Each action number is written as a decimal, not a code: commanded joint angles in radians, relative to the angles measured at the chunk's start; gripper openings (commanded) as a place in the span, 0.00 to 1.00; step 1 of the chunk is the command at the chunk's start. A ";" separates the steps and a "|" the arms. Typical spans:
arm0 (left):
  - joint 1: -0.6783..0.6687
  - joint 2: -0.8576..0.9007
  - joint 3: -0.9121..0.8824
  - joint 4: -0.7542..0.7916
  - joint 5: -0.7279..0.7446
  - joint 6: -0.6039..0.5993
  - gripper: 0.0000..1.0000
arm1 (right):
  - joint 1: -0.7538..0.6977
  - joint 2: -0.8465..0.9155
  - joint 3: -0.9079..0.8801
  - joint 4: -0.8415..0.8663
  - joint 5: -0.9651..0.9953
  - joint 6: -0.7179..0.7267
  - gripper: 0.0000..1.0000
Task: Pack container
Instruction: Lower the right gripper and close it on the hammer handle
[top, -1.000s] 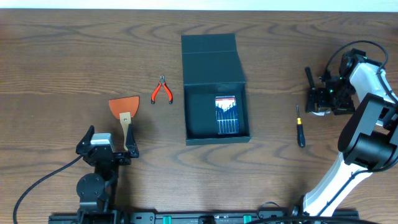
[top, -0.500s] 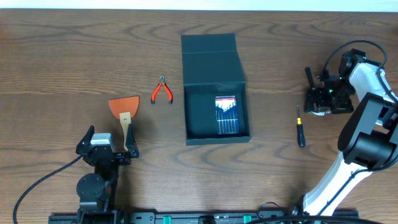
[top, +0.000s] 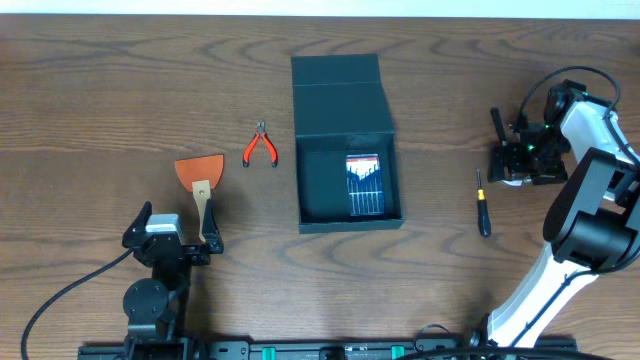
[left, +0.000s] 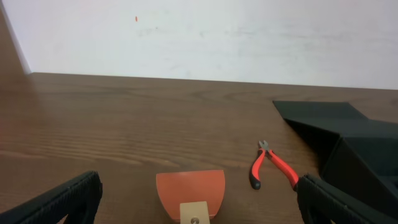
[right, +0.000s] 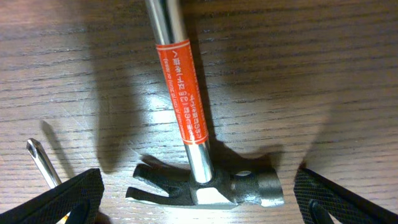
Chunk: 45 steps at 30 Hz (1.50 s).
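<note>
The dark teal container (top: 318, 172) stands mid-table with its flap lid (top: 337, 78) laid open at the back; a blue-cased screwdriver set (top: 364, 185) lies inside at the right. The container's side (left: 360, 158) also shows in the left wrist view. My right gripper (top: 516, 165) (right: 199, 208) hangs open, pointing down over a claw hammer (right: 186, 112), its fingers (right: 56, 199) wide of the head on both sides. Only the hammer's black handle (top: 497, 128) shows from overhead. My left gripper (top: 178, 228) (left: 199, 211) is open near the front edge, in front of an orange scraper (top: 200, 172) (left: 190, 191).
Red-handled pliers (top: 261, 146) (left: 273, 168) lie left of the container. A small screwdriver (top: 482, 205) lies right of it, near the hammer; its tip (right: 38, 157) shows in the right wrist view. A white wall rises behind the table's far edge.
</note>
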<state>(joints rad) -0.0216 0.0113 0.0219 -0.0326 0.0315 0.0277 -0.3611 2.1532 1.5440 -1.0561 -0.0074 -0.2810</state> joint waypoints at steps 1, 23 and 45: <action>0.003 0.000 -0.018 -0.036 -0.005 0.013 0.98 | 0.009 0.037 0.010 -0.003 0.001 -0.011 0.99; 0.003 0.000 -0.018 -0.036 -0.005 0.013 0.99 | 0.010 0.054 0.010 0.009 0.006 0.037 0.98; 0.003 0.000 -0.018 -0.036 -0.005 0.013 0.99 | 0.018 0.054 0.010 0.005 0.006 0.049 0.89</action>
<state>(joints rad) -0.0216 0.0113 0.0219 -0.0326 0.0315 0.0277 -0.3557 2.1662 1.5551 -1.0512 0.0299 -0.2417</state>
